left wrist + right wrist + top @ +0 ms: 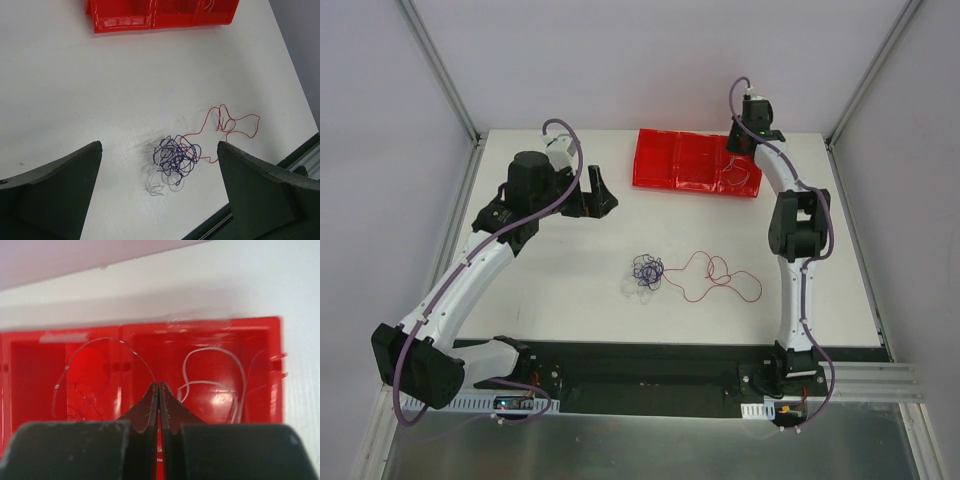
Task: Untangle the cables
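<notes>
A small clump of dark purple-blue cable (646,269) lies mid-table, with pale white strands (632,290) mixed in at its lower left. A loose red cable (720,272) curls away from it to the right. The left wrist view shows the clump (175,157), the white strands (157,187) and the red cable (232,125). My left gripper (592,192) is open and empty, high up and far behind the clump. My right gripper (158,384) is shut over the red tray (200,325). A thin pale wire (100,339) arcs up to its tips. A white wire (215,350) lies in the tray compartment to the right.
The red compartment tray (670,160) sits at the back of the table, right of centre, and shows at the top of the left wrist view (125,22). My right gripper (737,150) hangs over its right end. The white table ends at a black front rail.
</notes>
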Robot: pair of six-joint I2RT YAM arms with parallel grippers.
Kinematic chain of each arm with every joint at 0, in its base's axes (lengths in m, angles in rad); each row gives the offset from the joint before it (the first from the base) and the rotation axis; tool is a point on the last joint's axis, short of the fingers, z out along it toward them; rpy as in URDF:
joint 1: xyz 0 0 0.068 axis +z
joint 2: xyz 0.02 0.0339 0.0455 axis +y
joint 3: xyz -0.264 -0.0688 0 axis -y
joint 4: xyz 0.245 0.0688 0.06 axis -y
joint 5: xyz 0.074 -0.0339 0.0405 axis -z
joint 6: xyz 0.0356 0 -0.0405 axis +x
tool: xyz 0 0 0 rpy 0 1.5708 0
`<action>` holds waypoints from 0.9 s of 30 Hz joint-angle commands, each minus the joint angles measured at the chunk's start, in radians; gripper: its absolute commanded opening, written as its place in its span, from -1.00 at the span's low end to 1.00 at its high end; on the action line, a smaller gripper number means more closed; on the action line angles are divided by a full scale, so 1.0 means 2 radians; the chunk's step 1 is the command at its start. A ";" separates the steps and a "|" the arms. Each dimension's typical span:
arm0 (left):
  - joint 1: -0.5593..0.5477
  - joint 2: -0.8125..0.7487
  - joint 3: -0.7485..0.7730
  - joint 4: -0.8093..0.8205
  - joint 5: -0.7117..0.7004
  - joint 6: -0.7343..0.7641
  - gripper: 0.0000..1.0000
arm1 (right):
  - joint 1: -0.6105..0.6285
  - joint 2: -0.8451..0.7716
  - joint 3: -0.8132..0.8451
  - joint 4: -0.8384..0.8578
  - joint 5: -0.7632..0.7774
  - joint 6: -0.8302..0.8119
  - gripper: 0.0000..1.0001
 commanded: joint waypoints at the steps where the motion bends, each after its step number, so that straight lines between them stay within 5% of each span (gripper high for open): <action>1: 0.008 0.004 0.002 0.015 0.019 -0.007 0.96 | 0.061 -0.068 -0.016 0.014 0.076 -0.085 -0.99; 11: 0.013 -0.001 0.003 0.015 0.033 -0.011 0.96 | 0.127 0.013 0.066 -0.040 0.146 -0.145 -0.99; 27: 0.013 0.004 0.004 0.015 0.040 -0.012 0.95 | 0.112 0.092 0.143 -0.042 0.136 -0.125 -0.99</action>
